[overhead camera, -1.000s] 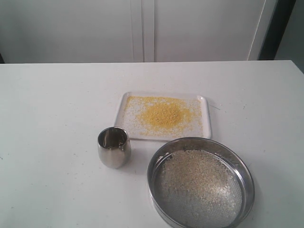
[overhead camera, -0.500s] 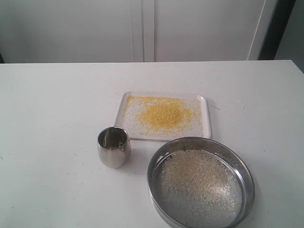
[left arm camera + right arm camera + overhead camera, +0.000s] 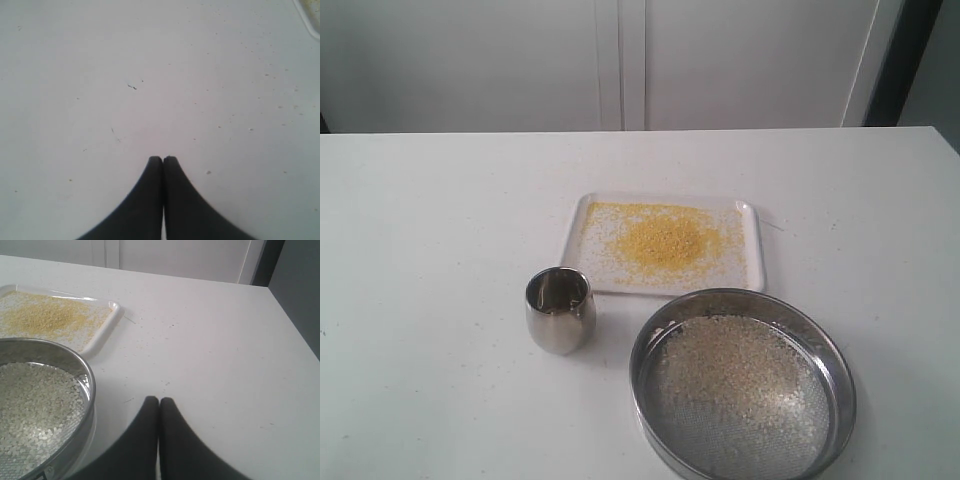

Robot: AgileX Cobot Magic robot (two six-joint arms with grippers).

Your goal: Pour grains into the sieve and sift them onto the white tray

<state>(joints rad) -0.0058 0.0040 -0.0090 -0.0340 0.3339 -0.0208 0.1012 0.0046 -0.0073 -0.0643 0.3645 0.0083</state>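
With left hand (image 3: 163, 159) and right hand (image 3: 159, 400) clenched empty, bumping the round steel-mesh sieve (image 3: 745, 300), five o'clock of the white rectangular tray (image 3: 750, 245), might scatter its pale grains (image 3: 735, 375).

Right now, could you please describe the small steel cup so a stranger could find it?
On the white tabletop sit a white rectangular tray of yellow grains and a round steel sieve holding pale grains. The small rounded steel cup stands upright left of the sieve, by the tray's near corner. It alone is narrow and deep.
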